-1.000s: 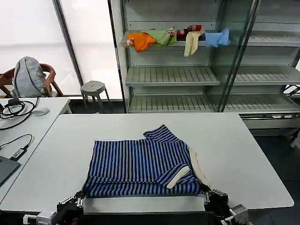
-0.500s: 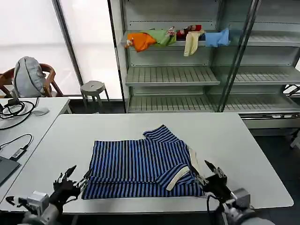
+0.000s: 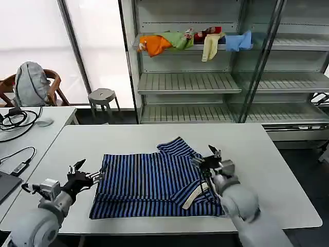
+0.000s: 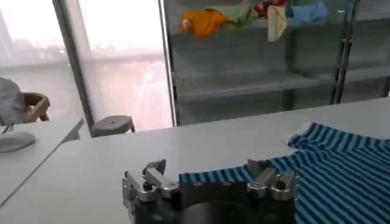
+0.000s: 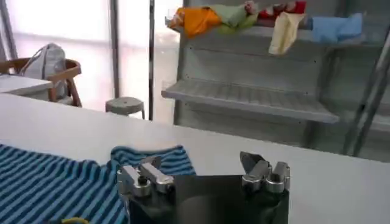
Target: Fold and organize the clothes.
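1. The table [image 3: 267, 154] carries a single shirt [image 3: 149, 180], which lies flat and partly folded near the front edge, between the two grippers. One striped sleeve sticks out at the far side, and a cream-trimmed sleeve is laid over the body on the right.
2. The shirt fills the space from one pair of jaws to the other. Its left edge is just beside the left jaws, and its right upper part lies under the right jaws.
3. The left gripper [image 3: 87, 175] hovers at the shirt's left edge with its jaws spread and nothing between them.
4. The right gripper [image 3: 208, 158] hangs over the shirt's right side, farther back than the cream-trimmed sleeve. Its jaws are also spread and empty.
5. The step in hand looks like lining up for another fold, since neither pair of jaws has cloth in it yet.
6. The next move likely calls for the right jaws to reach the striped sleeve at the far side, pinch the soft cloth without bunching it, then lift and carry it across evenly.
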Tool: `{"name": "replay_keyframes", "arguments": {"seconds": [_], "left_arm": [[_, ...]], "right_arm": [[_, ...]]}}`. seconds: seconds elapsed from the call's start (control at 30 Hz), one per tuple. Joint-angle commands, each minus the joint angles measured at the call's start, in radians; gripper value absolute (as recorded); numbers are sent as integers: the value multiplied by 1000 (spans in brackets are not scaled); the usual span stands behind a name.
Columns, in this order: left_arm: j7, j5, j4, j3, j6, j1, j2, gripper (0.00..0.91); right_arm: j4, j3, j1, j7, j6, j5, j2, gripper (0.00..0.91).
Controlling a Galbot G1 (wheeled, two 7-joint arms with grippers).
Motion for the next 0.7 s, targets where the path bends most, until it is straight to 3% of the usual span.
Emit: {"name": "replay_keyframes", "arguments": {"seconds": [0.03, 0.3, 0.7], "left_arm": [[37, -31, 299, 153, 10, -279, 10, 907], [66, -10, 414, 206, 9, -347, -18, 907], [85, 24, 487, 236, 8, -385, -39, 907]], "right_arm": [[-394, -125, 333, 53, -8, 56, 136, 907], [-558, -100, 367, 21, 15, 50, 204, 907], [-643, -105, 354, -4, 50, 43, 245, 907]]}}
